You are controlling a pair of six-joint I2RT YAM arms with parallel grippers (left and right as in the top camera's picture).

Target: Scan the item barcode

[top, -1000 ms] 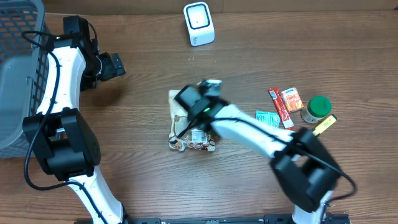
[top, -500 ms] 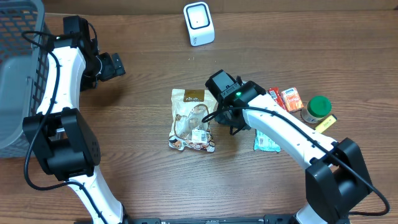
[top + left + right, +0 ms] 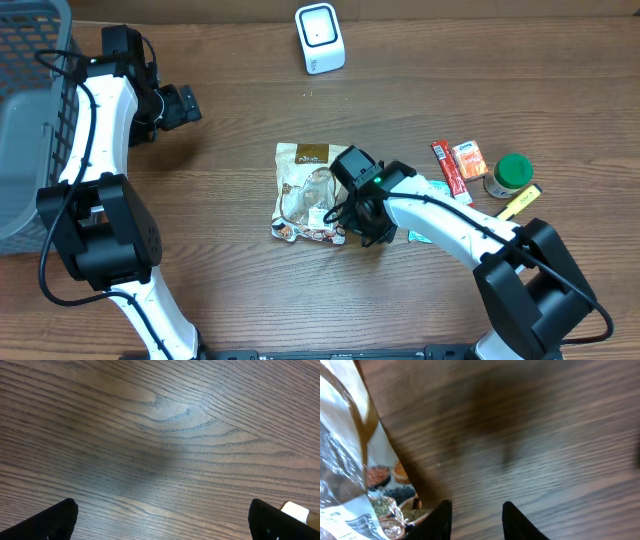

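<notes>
Step in hand: pickup of snack pouch [image 3: 303,190], which lies flat at desk [image 3: 200,250] centre, white label near its lower end. Right gripper [image 3: 474,510] low at pouch's 4 o'clock corner, jaws narrowed, bare wood between, nothing pinched. Left gripper [image 3: 187,105] spread wide, idle at 10 o'clock. Next, likely: catch pouch edge, lift, turn label toward scanner [image 3: 320,38] at 12 o'clock.
</notes>
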